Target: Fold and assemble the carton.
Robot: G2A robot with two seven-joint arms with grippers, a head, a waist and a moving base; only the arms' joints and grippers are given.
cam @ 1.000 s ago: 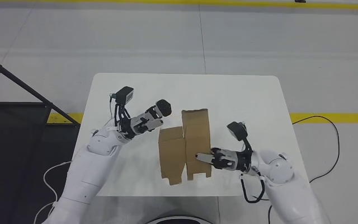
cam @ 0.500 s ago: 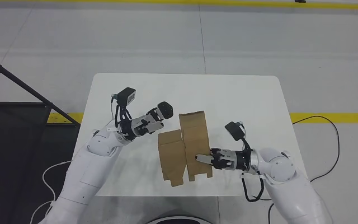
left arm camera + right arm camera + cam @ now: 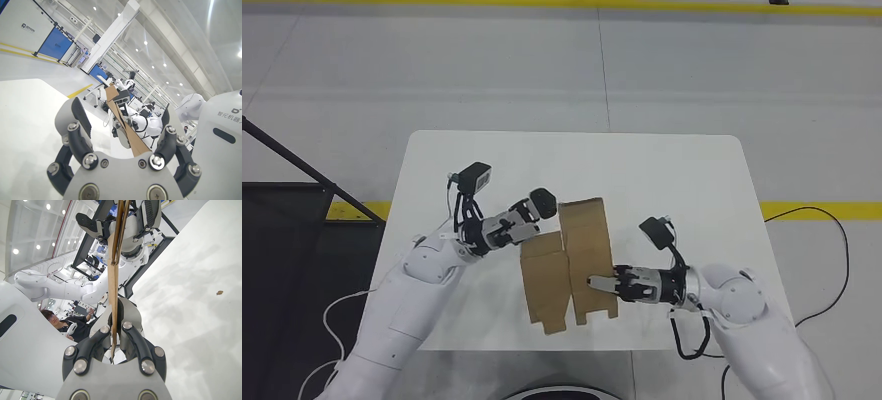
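The brown carton [image 3: 568, 262] is a flattened cardboard blank held edge-on between both arms over the front middle of the white table [image 3: 672, 180]. My right gripper [image 3: 596, 283] is shut on its near right edge; in the right wrist view the carton [image 3: 113, 281] runs straight out from between the closed fingers [image 3: 122, 313]. My left gripper [image 3: 544, 205] is at the carton's far left corner, open, its two pads [image 3: 81, 117] standing on either side of the cardboard edge [image 3: 130, 132] without pressing it. The right wrist view shows the left gripper [image 3: 118, 218] straddling the far end.
A small brown cardboard scrap [image 3: 219, 292] lies on the table beside the right arm. The back half and right side of the table are bare white surface. A black frame stands off the table's left side [image 3: 292, 160].
My left gripper has moved right until its open fingers straddle the carton's corner. The carton has shifted slightly left and tilted in the right gripper's hold.
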